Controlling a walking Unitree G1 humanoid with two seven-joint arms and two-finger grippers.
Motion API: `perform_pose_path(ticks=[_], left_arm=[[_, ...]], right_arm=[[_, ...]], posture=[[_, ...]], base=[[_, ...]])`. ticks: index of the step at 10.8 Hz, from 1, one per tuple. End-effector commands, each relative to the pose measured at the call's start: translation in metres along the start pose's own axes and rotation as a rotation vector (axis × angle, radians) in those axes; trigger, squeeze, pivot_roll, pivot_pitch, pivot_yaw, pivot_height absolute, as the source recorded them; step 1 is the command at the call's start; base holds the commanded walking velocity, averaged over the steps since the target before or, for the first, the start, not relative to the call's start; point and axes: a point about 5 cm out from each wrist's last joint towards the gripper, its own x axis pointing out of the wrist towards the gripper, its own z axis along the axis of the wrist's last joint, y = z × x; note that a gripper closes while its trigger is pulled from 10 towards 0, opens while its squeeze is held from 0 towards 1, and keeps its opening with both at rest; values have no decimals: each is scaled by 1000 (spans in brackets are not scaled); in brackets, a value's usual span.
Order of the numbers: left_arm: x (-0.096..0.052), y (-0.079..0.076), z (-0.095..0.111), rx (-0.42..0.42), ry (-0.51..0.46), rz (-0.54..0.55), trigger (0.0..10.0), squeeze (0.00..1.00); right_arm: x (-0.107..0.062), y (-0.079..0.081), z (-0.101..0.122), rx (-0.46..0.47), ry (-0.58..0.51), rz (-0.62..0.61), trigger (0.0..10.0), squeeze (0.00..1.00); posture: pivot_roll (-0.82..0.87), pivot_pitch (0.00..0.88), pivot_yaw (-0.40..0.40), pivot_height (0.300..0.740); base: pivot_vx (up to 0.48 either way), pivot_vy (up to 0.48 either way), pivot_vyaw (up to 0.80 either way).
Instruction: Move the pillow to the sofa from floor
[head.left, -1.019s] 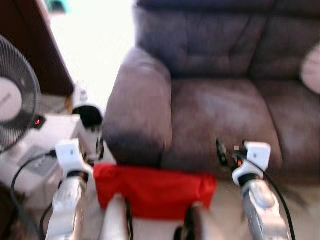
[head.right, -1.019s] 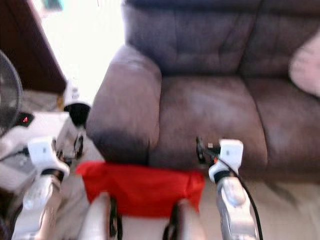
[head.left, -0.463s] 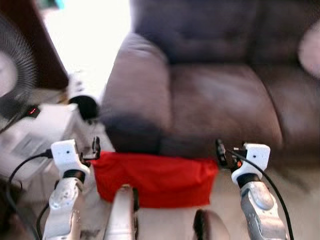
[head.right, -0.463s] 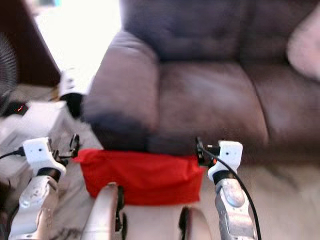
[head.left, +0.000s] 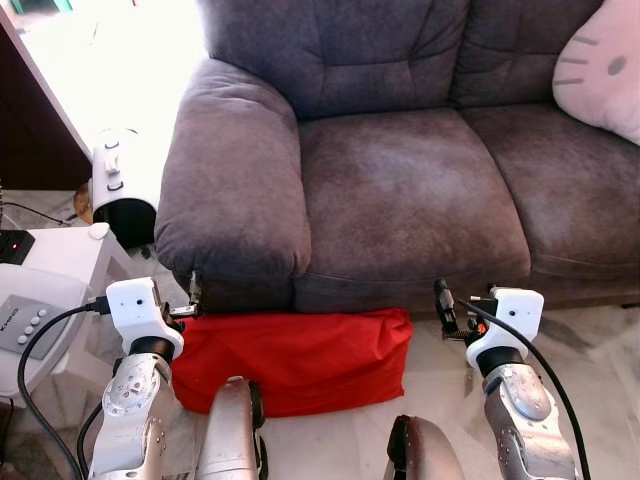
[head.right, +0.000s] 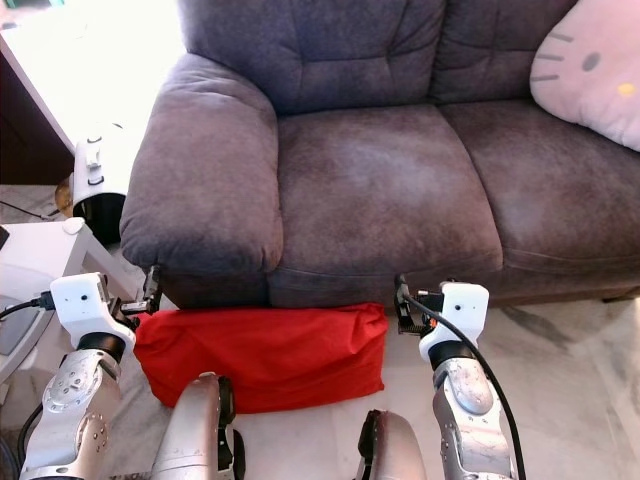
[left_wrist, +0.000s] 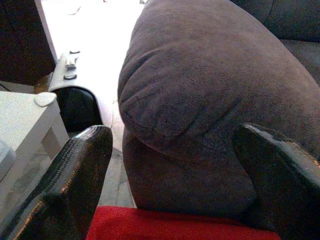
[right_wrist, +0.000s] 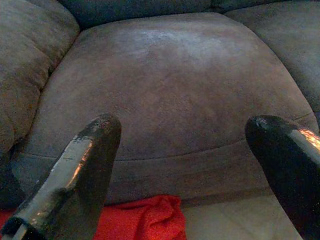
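I'm lining up the grab: the red pillow (head.left: 297, 358) lies on the floor against the sofa (head.left: 400, 190), just below both spread-open grippers, left (head.left: 192, 298) and right (head.left: 441, 305); next I'd judge both must drop to its ends.

No legible text, brand, number or sign found. The grey device (head.left: 22, 322) at the white table's (head.left: 60, 262) left edge bears marking too small to read.

Sharp, bright daylight pours from the far left, blowing out the floor (head.left: 130, 60) there; both wrist views are dimmer.
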Motion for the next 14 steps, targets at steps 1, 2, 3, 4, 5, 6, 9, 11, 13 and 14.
perform_pose_path(ticks=[1, 2, 3, 4, 5, 6, 9, 11, 13, 14], left_arm=[[0, 3, -1, 12, 17, 3, 10000, 0], [0, 2, -1, 11, 17, 3, 10000, 0], [-1, 2, -1, 9, 18, 3, 10000, 0], [-1, 3, -1, 8, 19, 5, 10000, 0], [-1, 3, -1, 6, 18, 9, 10000, 0], [-1, 3, -1, -1, 17, 10, 10000, 0], [-1, 3, -1, 8, 24, 12, 10000, 0], [0, 3, -1, 10, 27, 8, 10000, 0], [0, 2, -2, 13, 32, 4, 10000, 0], [0, 2, -3, 12, 34, 3, 10000, 0]], right_arm=[[-2, 0, -1, -4, -6, 9, 10000, 0], [-3, 1, 0, -3, -17, 15, 10000, 0], [-4, 3, 2, -47, -31, 31, 10000, 0], [-3, 3, 1, -47, -29, 33, 10000, 0], [-3, 3, -1, -7, -21, 19, 10000, 0], [-3, 2, -1, 4, -23, 8, 10000, 0], [-3, 3, -1, -16, -27, 26, 10000, 0], [-3, 2, -4, 17, -11, 6, 10000, 0], [-2, 2, -5, 25, -7, 0, 10000, 0], [-2, 2, -6, 31, -1, -9, 10000, 0]], posture=[[99, 205, -15, 594], [99, 205, -15, 594], [100, 212, -18, 594], [101, 213, -19, 594], [103, 216, -19, 594], [104, 218, -18, 594], [105, 219, -16, 594], [106, 222, -13, 594], [105, 224, -11, 594], [105, 223, -11, 594]], base=[[0, 0, 0], [0, 0, 0], [0, 0, 663], [0, 0, 800], [0, 0, 0], [0, 0, 0], [0, 0, 0], [0, 0, 0], [0, 0, 0], [0, 0, 0]])
